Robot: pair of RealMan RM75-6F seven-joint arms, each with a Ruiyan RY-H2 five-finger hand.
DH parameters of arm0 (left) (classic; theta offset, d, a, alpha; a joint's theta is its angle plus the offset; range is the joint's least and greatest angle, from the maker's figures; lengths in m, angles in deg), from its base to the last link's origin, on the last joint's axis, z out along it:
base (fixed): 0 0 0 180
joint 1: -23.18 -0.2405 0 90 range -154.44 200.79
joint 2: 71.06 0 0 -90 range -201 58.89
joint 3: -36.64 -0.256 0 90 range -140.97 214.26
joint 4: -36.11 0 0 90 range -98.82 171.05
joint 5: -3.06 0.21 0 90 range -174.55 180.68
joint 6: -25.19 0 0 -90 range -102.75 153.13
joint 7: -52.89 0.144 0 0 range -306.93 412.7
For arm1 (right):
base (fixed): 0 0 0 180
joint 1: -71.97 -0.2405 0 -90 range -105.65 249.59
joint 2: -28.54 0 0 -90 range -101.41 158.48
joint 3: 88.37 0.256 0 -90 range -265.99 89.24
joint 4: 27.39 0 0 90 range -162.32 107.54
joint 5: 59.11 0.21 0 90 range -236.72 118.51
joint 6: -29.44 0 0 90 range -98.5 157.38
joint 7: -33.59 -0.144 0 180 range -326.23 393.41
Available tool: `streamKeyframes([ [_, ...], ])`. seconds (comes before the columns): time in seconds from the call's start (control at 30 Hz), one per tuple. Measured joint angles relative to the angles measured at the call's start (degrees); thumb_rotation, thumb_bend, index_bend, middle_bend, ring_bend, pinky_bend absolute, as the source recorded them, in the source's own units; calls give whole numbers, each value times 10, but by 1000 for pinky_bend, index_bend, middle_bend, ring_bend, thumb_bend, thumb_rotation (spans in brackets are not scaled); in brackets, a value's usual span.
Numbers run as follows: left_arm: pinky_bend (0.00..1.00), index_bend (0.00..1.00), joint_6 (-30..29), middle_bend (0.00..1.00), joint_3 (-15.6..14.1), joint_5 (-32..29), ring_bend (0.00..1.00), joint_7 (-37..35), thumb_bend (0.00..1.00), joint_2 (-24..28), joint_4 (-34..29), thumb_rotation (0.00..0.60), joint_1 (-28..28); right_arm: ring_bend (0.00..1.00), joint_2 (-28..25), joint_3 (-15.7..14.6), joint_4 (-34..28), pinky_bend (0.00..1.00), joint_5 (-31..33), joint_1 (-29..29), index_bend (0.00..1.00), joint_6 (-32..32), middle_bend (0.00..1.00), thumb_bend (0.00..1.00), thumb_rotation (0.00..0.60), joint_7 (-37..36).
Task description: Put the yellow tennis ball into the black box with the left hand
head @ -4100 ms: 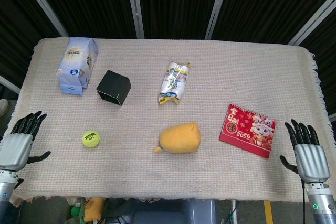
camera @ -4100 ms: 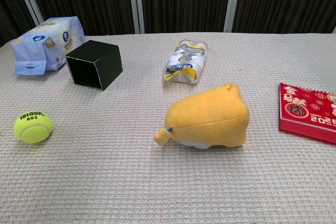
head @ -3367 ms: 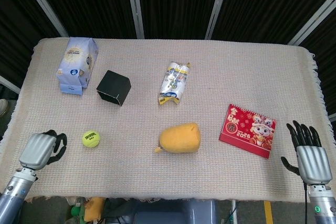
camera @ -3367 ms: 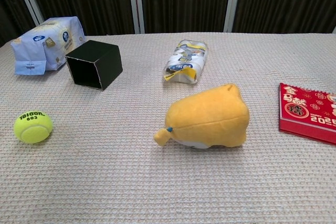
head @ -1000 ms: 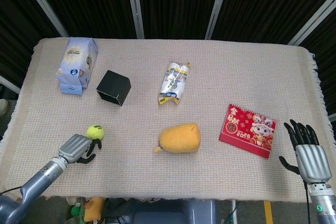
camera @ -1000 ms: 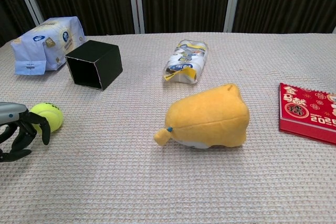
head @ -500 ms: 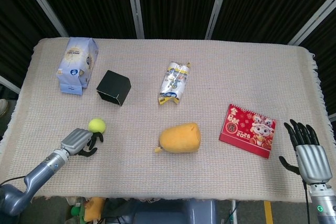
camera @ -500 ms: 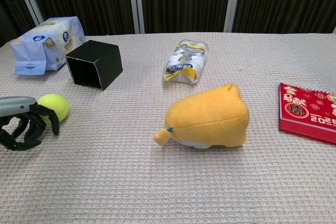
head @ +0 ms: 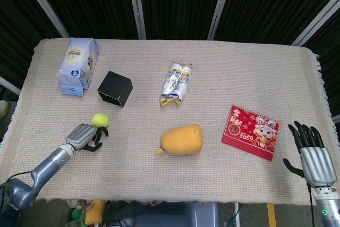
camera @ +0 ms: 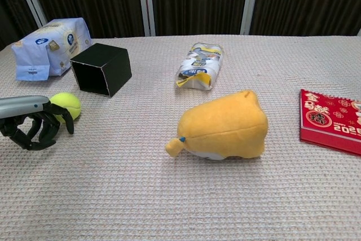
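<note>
The yellow tennis ball (head: pixel 99 119) (camera: pixel 65 105) lies on the woven cloth, a short way in front of the black box (head: pixel 115 89) (camera: pixel 101 68), whose open side faces the near edge. My left hand (head: pixel 85 136) (camera: pixel 34 119) sits just in front of the ball, to its left, with its dark fingers curled down and inward. The backs of the fingers touch the ball's near side, and the ball stays outside the curl, not held. My right hand (head: pixel 311 155) rests at the near right corner, fingers spread and holding nothing; only the head view shows it.
A blue tissue pack (head: pixel 78 65) (camera: pixel 48 46) stands left of the box. A snack packet (head: pixel 176 83) (camera: pixel 200 66) lies mid-table, a yellow plush (head: pixel 182 140) (camera: pixel 225 127) in front of it, and a red calendar (head: pixel 251 132) (camera: pixel 333 119) at the right.
My left hand has come in from the near left edge, curled its fingers and pushed the ball away from me, toward the black box. The right hand has stayed put.
</note>
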Motion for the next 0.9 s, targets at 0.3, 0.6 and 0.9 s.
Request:
streamKeyframes([
  [0.3, 585, 367, 5, 633, 4, -12, 521, -17, 402, -8, 31, 600, 7, 0, 0, -1, -2, 0, 0, 0, 0, 1, 0, 280, 600, 2],
  [0.6, 585, 386, 19, 634, 8, -20, 521, -33, 403, -15, 56, 600, 18, 0, 1, 0, 0, 0, -1, 2, 0, -5, 0, 279, 600, 4],
  [0.9, 517, 416, 29, 629, 13, -23, 508, -45, 403, -20, 74, 600, 33, 0, 3, -2, 0, 0, -6, 4, 0, -9, 0, 279, 600, 7],
])
